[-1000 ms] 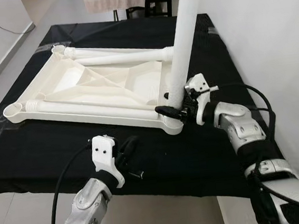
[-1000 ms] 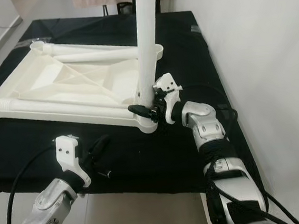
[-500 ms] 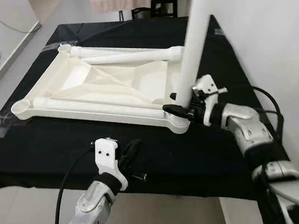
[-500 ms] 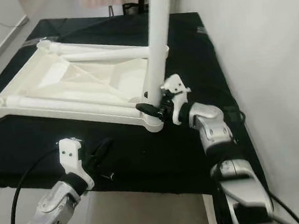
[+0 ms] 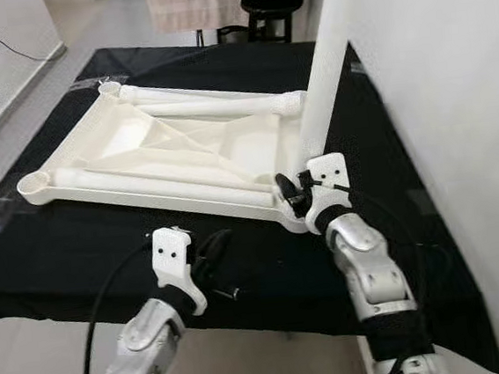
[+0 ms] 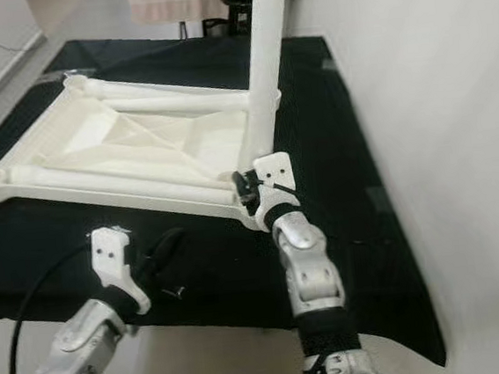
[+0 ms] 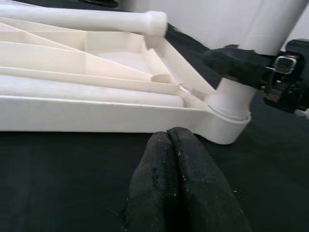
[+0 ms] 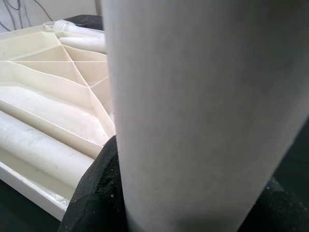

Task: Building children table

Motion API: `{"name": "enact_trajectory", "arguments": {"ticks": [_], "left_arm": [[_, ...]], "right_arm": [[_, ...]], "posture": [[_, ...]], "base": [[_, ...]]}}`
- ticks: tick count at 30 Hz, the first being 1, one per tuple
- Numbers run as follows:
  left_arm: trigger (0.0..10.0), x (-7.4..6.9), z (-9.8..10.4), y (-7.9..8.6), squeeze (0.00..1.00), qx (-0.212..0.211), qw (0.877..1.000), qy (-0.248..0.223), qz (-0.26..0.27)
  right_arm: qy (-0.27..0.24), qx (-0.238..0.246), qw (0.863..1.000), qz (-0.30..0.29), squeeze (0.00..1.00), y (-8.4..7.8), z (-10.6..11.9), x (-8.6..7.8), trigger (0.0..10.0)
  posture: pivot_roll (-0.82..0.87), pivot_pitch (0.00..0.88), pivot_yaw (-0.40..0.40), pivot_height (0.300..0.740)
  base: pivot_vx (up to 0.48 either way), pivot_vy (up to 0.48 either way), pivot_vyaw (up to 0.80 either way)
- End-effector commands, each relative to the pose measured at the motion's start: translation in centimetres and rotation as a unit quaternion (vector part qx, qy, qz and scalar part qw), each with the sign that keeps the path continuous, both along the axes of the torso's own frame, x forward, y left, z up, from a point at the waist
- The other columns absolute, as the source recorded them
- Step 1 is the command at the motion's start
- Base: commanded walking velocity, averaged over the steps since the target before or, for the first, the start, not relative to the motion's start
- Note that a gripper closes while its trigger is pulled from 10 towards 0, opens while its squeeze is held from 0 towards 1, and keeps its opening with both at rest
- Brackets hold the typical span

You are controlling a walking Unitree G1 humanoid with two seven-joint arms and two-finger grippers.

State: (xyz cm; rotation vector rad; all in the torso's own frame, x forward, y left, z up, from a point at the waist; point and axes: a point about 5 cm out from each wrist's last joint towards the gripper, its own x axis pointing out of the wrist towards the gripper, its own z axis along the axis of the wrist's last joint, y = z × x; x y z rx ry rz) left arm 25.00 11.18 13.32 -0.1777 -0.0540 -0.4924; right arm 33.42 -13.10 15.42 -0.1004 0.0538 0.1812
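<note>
Your right gripper (image 5: 296,191) is clamped around the base of the upright white leg (image 5: 320,78), which stands in the near-right corner socket of the upturned tabletop (image 5: 153,152) at frame centre on the black cloth (image 5: 52,250). Your left gripper (image 5: 211,248), fingers pressed together on nothing, hovers lower left over the cloth, near the tabletop's front edge.

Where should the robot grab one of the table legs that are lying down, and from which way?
Grab the near leg around the middle of its round shaft, coming from straight above. It lies flat on the upturned tabletop, so only its top is free, and the ends sit by the corner sockets. The left gripper, now shut, is closest. The right gripper holds the upright leg.
</note>
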Motion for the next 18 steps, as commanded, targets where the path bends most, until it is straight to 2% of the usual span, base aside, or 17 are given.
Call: {"name": "enact_trajectory", "arguments": {"ticks": [1,2,3,4,5,6,8,9,11,14,18], "left_arm": [[10.0,0.0,-0.5,0.1,0.0,0.007,1.0,0.009,0.002],[10.0,0.1,-0.5,0.1,0.0,0.007,1.0,0.011,-0.001],[10.0,0.1,-0.5,0.1,0.0,0.007,1.0,0.011,-0.001],[10.0,0.1,-0.5,0.1,0.0,0.006,1.0,0.012,-0.003],[10.0,0.1,-0.5,0.1,0.0,0.006,1.0,0.012,-0.005],[10.0,0.1,-0.5,0.1,0.0,0.006,1.0,0.012,-0.005],[10.0,0.1,-0.5,0.1,0.0,0.006,1.0,0.013,-0.006],[10.0,0.1,-0.5,0.1,0.0,0.006,1.0,0.013,-0.006],[10.0,0.1,-0.5,0.1,0.0,0.005,1.0,0.013,-0.007],[10.0,0.1,-0.5,0.1,0.0,0.005,1.0,0.013,-0.007],[10.0,0.1,-0.5,0.1,0.0,0.004,1.0,0.013,-0.008]], "right_arm": [[0.054,-0.045,0.994,-0.084,0.0,-3.2,-2.1,-0.6,10.0],[0.049,-0.051,0.992,-0.105,0.88,-4.3,-1.7,-0.9,10.0],[0.049,-0.051,0.992,-0.105,0.88,-4.3,-1.7,-0.9,10.0],[0.047,-0.054,0.991,-0.111,1.0,-5.4,-1.3,-1.1,10.0],[0.045,-0.061,0.989,-0.123,1.0,-6.3,-1.1,-1.3,10.0],[0.045,-0.061,0.989,-0.123,1.0,-6.3,-1.1,-1.3,10.0],[0.049,-0.075,0.984,-0.157,1.0,-8.2,-1.1,-1.7,10.0],[0.049,-0.075,0.984,-0.157,1.0,-8.2,-1.1,-1.7,10.0],[0.057,-0.083,0.976,-0.193,1.0,-9.8,-1.4,-2.3,10.0],[0.065,-0.082,0.971,-0.216,1.0,-10.5,-1.6,-2.9,10.0],[0.072,-0.075,0.97,-0.218,0.99,-10.3,-1.7,-3.2,10.0]], "posture": [[0.08,0.109,-0.036,0.74],[0.08,0.109,-0.035,0.74],[0.08,0.109,-0.035,0.74],[0.08,0.109,-0.035,0.74],[0.07,0.111,-0.03,0.74],[0.07,0.111,-0.03,0.74],[0.06,0.116,-0.024,0.74],[0.06,0.116,-0.024,0.74],[0.06,0.116,-0.024,0.74],[0.05,0.123,-0.02,0.74],[0.05,0.124,-0.023,0.74]], "base": [[0.0,0.0,0.0],[0.0,0.0,0.0],[0.0,0.0,0.0],[0.0,0.0,0.0],[0.0,0.0,0.0],[0.0,0.0,0.0],[0.0,0.0,0.0],[0.0,0.0,0.0],[0.0,0.0,0.0],[0.0,0.0,0.0],[0.0,0.0,0.0]]}}
